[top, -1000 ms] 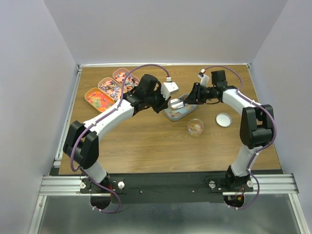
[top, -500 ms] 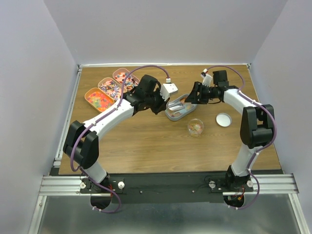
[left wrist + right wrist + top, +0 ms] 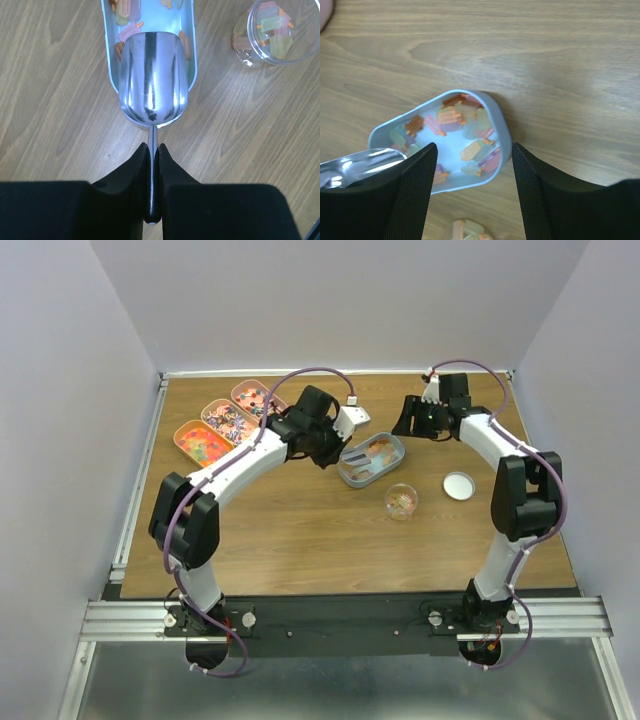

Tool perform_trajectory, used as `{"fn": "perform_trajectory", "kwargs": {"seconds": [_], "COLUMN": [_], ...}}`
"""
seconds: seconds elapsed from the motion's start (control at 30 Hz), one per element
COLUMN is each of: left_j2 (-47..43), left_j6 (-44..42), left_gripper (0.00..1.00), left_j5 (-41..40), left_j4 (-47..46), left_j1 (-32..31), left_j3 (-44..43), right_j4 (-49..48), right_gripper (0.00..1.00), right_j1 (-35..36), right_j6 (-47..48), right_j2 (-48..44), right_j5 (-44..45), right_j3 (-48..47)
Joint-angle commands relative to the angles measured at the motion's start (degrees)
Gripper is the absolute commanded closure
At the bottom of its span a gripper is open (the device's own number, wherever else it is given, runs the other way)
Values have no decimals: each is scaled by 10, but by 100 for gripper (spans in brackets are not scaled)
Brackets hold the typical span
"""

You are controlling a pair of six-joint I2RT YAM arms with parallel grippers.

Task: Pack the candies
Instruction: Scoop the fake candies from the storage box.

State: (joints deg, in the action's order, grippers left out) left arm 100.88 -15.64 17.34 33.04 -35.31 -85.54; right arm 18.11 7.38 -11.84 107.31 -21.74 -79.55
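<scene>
- Left gripper (image 3: 152, 152) is pinched narrow on the thin handle of the scoop (image 3: 152, 85), seen from my wrist camera. The scoop's rounded, polished steel bowl is empty and hangs over the near end of an oval tin (image 3: 192, 50).
- Nearest me on the wood-grain table (image 3: 300, 530), a clear round jar (image 3: 401, 501) holds a few candies (image 3: 270, 32). Its pale round lid (image 3: 459, 485) lies apart to the right.
- Most of the candies sit in the oval tin, which is smooth pale-blue metal. From above, its long axis runs from near left to far right, in line with the scoop handle.
- They are flat pastel and orange pieces shaped like tiny ice lollies. They lie every which way, sharing no direction.
- Right gripper (image 3: 471, 150) stands spread wide above the tin's far end and grips nothing. Its black fingers (image 3: 412, 190) have a mesh texture.
- Far left, three more oval tins (image 3: 180, 432) sit in a row, heaped with mixed colours.
</scene>
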Motion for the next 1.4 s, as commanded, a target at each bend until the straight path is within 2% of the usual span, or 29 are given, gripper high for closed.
{"fn": "perform_trajectory", "kwargs": {"seconds": [0.0, 0.87, 1.37], "left_j2": [26, 146, 179], "left_j6": [2, 17, 24], "left_gripper": [100, 100, 100], "left_j5": [-21, -121, -141], "left_j4": [40, 157, 170], "left_j1": [0, -42, -53], "left_j3": [-37, -198, -227], "right_j4": [10, 9, 8], "right_gripper": [32, 31, 31], "right_j1": [-3, -3, -3], "right_j6": [22, 30, 27], "right_j2": [37, 88, 96], "right_j5": [54, 60, 44], "right_j3": [-27, -52, -54]}}
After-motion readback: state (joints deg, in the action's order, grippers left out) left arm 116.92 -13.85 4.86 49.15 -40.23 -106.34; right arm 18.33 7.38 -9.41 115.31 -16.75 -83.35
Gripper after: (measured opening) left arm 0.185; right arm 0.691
